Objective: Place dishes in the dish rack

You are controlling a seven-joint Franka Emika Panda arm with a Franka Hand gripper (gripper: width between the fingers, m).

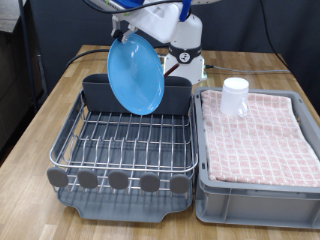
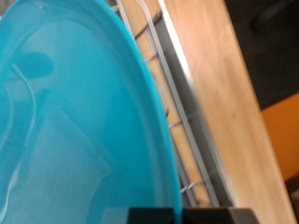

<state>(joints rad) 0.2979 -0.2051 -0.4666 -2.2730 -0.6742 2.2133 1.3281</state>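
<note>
The light-blue plate (image 1: 135, 75) hangs nearly upright over the back of the dish rack (image 1: 62, 148), in front of its tall grey back compartment (image 1: 93, 93). My gripper (image 1: 126, 34) is shut on the plate's top edge. In the wrist view the plate (image 2: 75, 112) fills most of the picture, with the rack's silver wires (image 2: 182, 107) beside it. The white mug (image 1: 235, 95) stands on the pink checked cloth in the grey bin, to the exterior view's right of the rack. The wooden spoon sticks up from the rack's back compartment.
The grey bin (image 1: 260, 190) lined with pink checked cloth sits close against the rack on the exterior view's right. Both stand on a wooden table (image 1: 60, 85). The robot's white base (image 1: 185, 60) stands behind the rack.
</note>
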